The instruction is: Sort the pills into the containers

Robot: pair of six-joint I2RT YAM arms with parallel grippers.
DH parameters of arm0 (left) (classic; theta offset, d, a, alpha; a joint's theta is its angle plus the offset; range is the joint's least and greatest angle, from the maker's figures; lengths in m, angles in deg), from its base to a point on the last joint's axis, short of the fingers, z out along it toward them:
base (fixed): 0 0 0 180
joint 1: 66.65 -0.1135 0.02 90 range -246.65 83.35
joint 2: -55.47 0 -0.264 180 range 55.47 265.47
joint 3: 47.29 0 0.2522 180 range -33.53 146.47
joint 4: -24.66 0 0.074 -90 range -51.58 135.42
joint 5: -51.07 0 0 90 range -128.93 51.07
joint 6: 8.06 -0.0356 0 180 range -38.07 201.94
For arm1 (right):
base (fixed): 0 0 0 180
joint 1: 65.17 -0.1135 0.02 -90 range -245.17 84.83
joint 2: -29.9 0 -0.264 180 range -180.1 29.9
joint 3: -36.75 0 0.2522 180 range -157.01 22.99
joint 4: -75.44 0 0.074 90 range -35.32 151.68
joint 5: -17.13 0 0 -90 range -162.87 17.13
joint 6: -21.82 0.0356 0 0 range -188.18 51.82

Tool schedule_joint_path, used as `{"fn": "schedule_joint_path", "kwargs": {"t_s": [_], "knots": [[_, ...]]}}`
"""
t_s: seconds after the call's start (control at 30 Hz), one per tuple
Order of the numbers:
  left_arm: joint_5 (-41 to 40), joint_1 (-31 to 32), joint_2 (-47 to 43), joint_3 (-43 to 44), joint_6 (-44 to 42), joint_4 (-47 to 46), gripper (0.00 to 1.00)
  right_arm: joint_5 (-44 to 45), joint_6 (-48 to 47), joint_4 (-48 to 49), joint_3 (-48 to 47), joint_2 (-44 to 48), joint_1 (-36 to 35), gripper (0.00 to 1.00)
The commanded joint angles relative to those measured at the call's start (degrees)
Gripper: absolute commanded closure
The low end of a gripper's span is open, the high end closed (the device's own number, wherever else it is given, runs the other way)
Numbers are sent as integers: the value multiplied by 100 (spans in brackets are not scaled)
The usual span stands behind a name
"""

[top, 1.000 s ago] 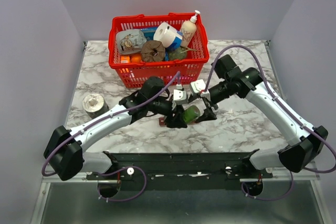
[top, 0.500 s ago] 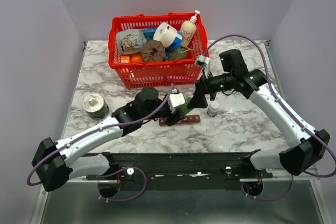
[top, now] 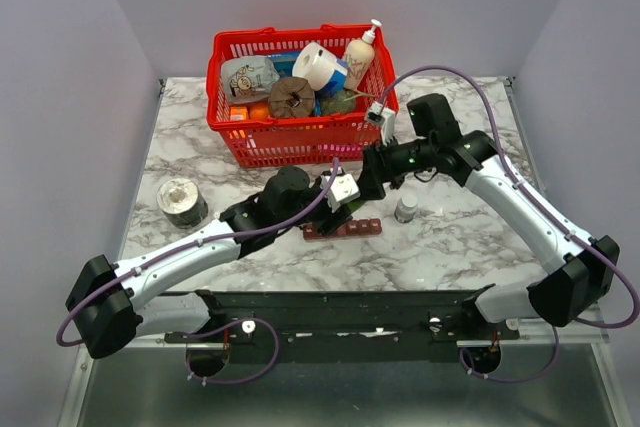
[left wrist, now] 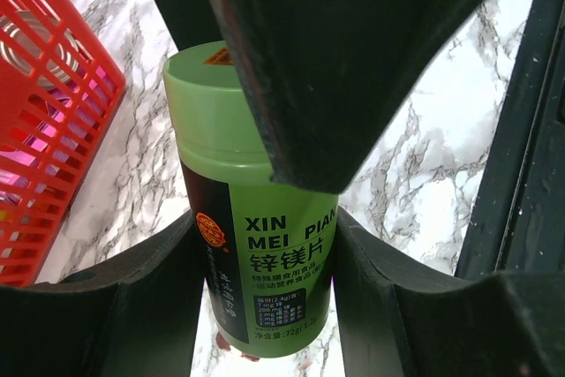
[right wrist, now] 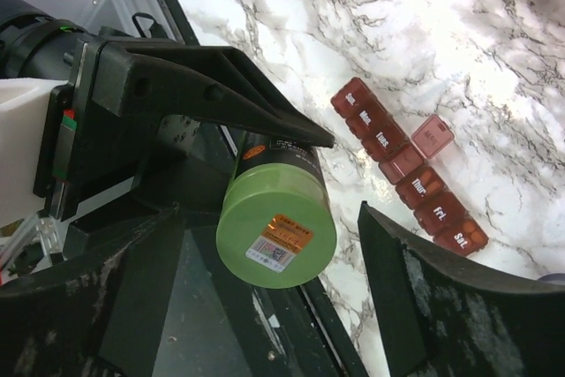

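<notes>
L gripper (left wrist: 265, 218) is clamped on the green bottle (left wrist: 265, 297), its black fingers (left wrist: 132, 306) pressing both sides of the glossy label. The bottle's smooth round matte-green cap has an orange sticker. R gripper (top: 366, 179) is spread wide, w/ a finger on either side of the cap, apparently not touching it. L arm reaches long and low from its base. R arm arcs up, then folds back toward centre. The containers (right wrist: 408, 168), a translucent red-brown strip of square day-lettered cells, lie flat on the marble table (top: 460, 237) just on the near side of the bottle, w/ one middle lid flipped open. A small white bottle (top: 406, 209) stands near the strip's right end, and a red mesh basket (top: 300, 137) sits behind. A blurred R finger hides part of the cap in the L wrist view. Cell contents are hard to make out.
</notes>
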Motion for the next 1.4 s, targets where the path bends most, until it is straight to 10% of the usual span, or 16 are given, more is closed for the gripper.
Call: {"fn": "schedule_joint_path", "kwargs": {"t_s": [0.0, 0.27, 0.47, 0.6, 0.73, 0.8, 0.9, 1.37], "knots": [[-177, 24, 1, 223, 74, -248, 100, 170, 30, 7, 11, -63, -85, 24], [894, -90, -192, 162, -523, 427, 100, -1092, -1816, -668, -551, -273, -138, 84], [2853, -520, -324, 188, -840, 1156, 100, -2018, -6894, -2945, -843, -292, -717, 88], [3243, -626, -254, 241, -893, 1360, 100, -1020, -7642, -1798, 62, 244, -1069, 85], [2997, -670, -289, 110, -718, 1150, 100, -1121, -7152, -1839, -472, -133, -1070, 70], [2752, -670, -341, 39, -595, 904, 100, -1279, -6319, -1524, -342, 7, -1087, 27], [2357, -670, -456, -101, -393, 693, 100, -1071, -5088, -1022, -271, 209, -1052, 1], [343, -477, -852, -664, 407, -213, 100, 759, -7, 174, -165, -149, -780, 0]]}}
